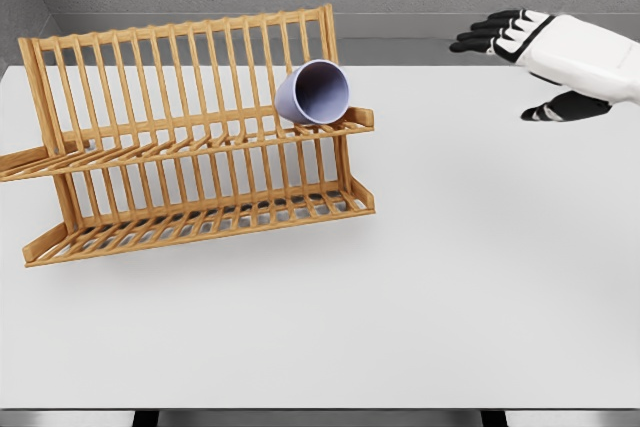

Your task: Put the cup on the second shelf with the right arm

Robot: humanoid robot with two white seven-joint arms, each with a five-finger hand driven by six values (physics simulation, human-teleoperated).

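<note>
We find no readable text, labels, brands, numbers or signs anywhere. The wooden dish rack (pixel 190 137), the lavender cup (pixel 314 93) and the white table (pixel 480 277) all show plain, unmarked surfaces, and the white-and-black right hand (pixel 540 57) carries no lettering that we can make out.

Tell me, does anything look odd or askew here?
Yes. The lavender cup lies on its side on the two-tier wooden dish rack's upper shelf, its opening facing the camera. The white right hand is away, fingers open.
</note>
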